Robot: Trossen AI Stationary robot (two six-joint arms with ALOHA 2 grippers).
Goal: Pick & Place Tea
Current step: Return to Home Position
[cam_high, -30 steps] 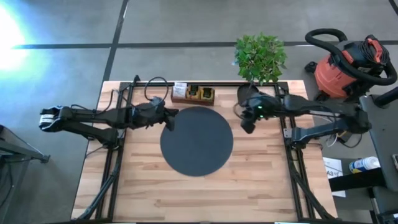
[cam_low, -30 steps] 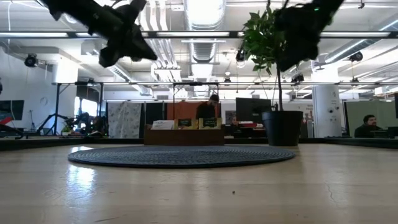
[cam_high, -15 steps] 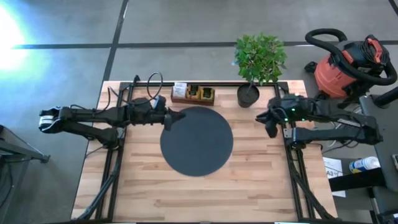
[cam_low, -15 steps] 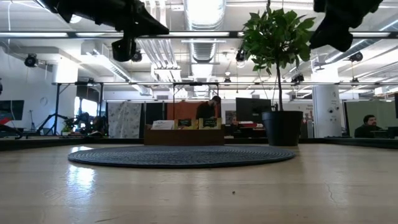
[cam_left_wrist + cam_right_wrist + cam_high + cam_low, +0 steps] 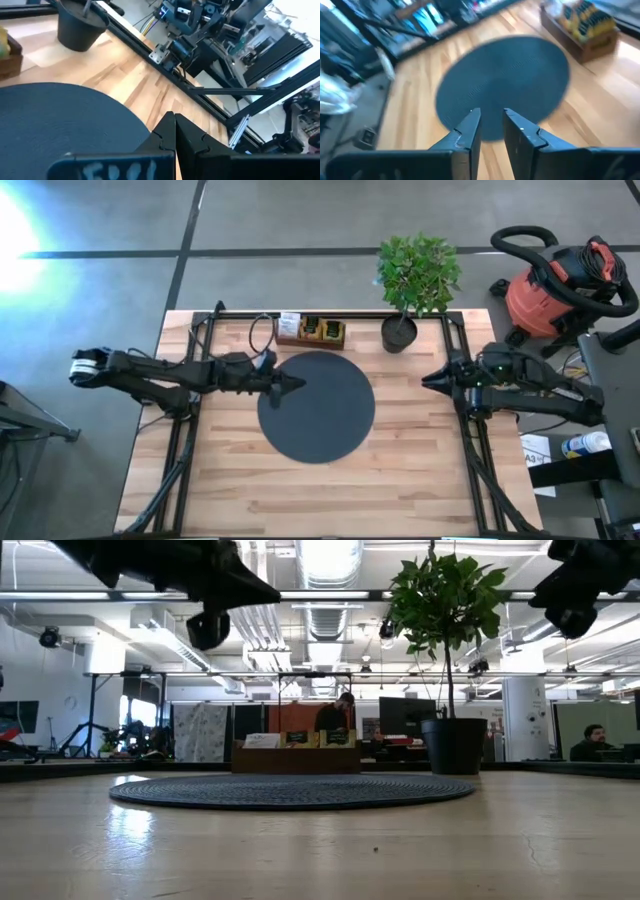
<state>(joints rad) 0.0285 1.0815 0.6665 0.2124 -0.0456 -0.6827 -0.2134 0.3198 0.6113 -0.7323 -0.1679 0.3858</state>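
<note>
- We found the left pincer (image 5: 292,383) closed on nothing, its fingers pressed together, hanging high over the left edge of the mat (image 5: 318,415).
- The right pincer (image 5: 428,381) hung over bare tabletop (image 5: 400,470) between the mat and the right rail. It pointed toward the mat, its fingers a little apart with nothing between them.
- The tea (image 5: 318,330) stood on edge in the box (image 5: 340,339) at the tabletop's far edge, just beyond the mat and near the plant pot (image 5: 398,333). We could not tell which compartments were filled.
- We saw no sachet outside the box. We judged the sorting done, which would explain why both arms were raised, empty and clear of the mat.
- The tea lay well apart from both pincers. The box sat beyond the left pincer and slightly to its right. The right pincer was farther off, with the pot roughly between it and the box.
- Filed upright against the dividers, the sachets looked unlikely to slide out.
</note>
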